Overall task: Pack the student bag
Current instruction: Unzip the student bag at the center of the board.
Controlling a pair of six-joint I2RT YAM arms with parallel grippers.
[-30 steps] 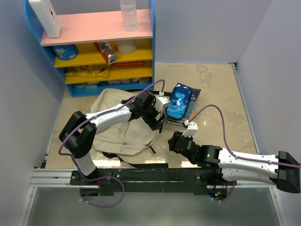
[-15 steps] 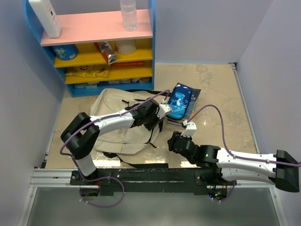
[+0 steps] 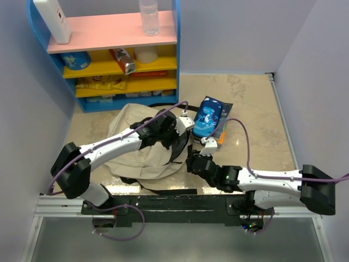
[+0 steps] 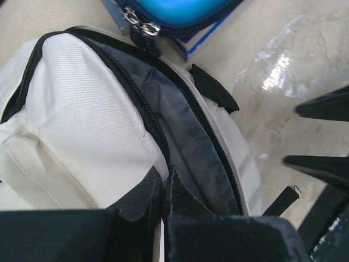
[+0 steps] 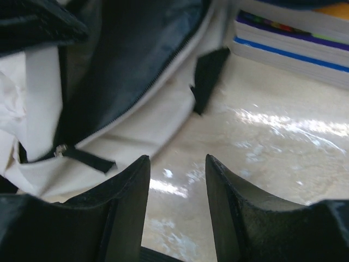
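Left wrist view: the left pincer (image 4: pixel 162 185) is pressed together on the zipper edge of the student bag (image 4: pixel 82 109). It pinches the cream canvas where it meets the dark grey lining, and the bag's mouth gapes ahead of the fingertips. Beyond that opening, a blue zip case (image 4: pixel 174 11) lies on a stack of books (image 5: pixel 289 38). The right pincer (image 5: pixel 177 164) hangs low over the marble-patterned bench (image 5: pixel 262 142), fingers spread with nothing between them. The open zipper lies ahead to its left, the books ahead to its right. Seen from above, the two pincers sit near each other.
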